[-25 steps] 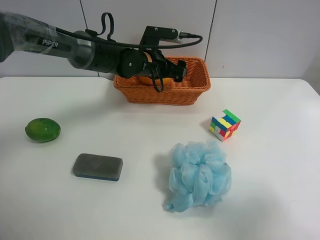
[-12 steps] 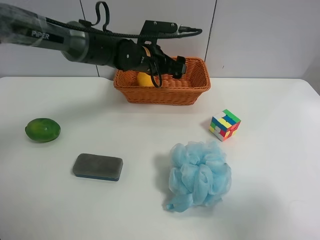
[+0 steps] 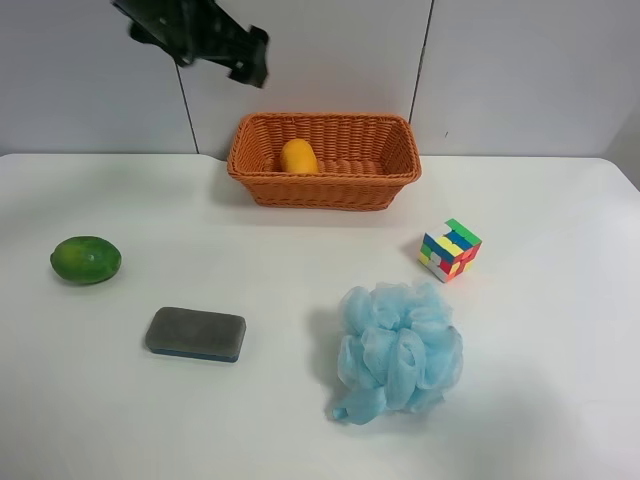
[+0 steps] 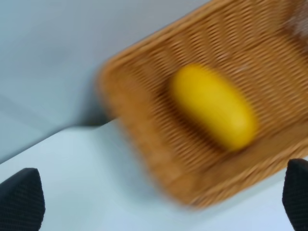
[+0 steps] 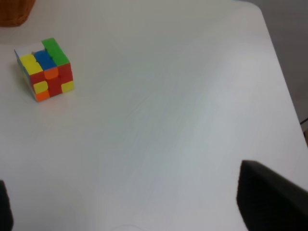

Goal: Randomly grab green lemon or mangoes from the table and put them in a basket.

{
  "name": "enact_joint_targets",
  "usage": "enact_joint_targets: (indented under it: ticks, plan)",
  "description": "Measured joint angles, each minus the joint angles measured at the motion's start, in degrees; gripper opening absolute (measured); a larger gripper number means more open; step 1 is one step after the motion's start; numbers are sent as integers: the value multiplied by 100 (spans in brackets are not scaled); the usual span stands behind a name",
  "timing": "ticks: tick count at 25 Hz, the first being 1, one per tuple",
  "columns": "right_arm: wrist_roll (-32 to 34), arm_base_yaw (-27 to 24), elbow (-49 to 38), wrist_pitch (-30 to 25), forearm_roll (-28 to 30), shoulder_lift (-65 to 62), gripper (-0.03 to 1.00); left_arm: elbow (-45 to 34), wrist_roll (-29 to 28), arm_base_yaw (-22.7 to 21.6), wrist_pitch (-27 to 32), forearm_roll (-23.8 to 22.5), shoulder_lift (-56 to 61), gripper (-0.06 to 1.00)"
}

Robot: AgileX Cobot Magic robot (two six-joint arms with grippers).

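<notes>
The yellow-orange mango (image 3: 298, 156) lies inside the wicker basket (image 3: 320, 190) at the back of the white table (image 3: 300, 250). The left wrist view shows the mango (image 4: 214, 107) in the basket (image 4: 144, 144) from above, blurred. The green lemon (image 3: 85, 259) lies on the table at the exterior high view's left. The left gripper (image 3: 248, 58) is raised above and left of the basket, open and empty, as the left wrist view (image 4: 159, 202) shows. The right gripper (image 5: 139, 211) is open and empty over bare table.
A colour cube (image 3: 449, 248) stands right of the basket and shows in the right wrist view (image 5: 44, 69). A blue bath pouf (image 3: 400, 350) lies front centre. A grey eraser block (image 3: 196, 333) lies front left. A wall rises behind the basket.
The left arm has lifted out of the basket and swung up and to the view's left. The mango has stayed in the basket.
</notes>
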State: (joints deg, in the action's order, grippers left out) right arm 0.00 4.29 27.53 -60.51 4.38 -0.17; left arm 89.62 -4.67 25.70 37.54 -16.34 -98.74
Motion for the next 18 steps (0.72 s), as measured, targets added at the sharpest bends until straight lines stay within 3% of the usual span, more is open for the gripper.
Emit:
enact_joint_targets:
  ticks: [3,6,12,18]
  plan:
    - [0,0,0,0,0,0,92,0,5,-289,908,-402,719,99]
    - [0,0,0,0,0,0,92,-27,51,-612,1410,-551,1438,99]
    - [0,0,0,0,0,0,92,-807,93,-1466,1542,-619,3100,99]
    - [0,0,0,0,0,0,92,-2134,93,-2445,1659,-629,4989,99]
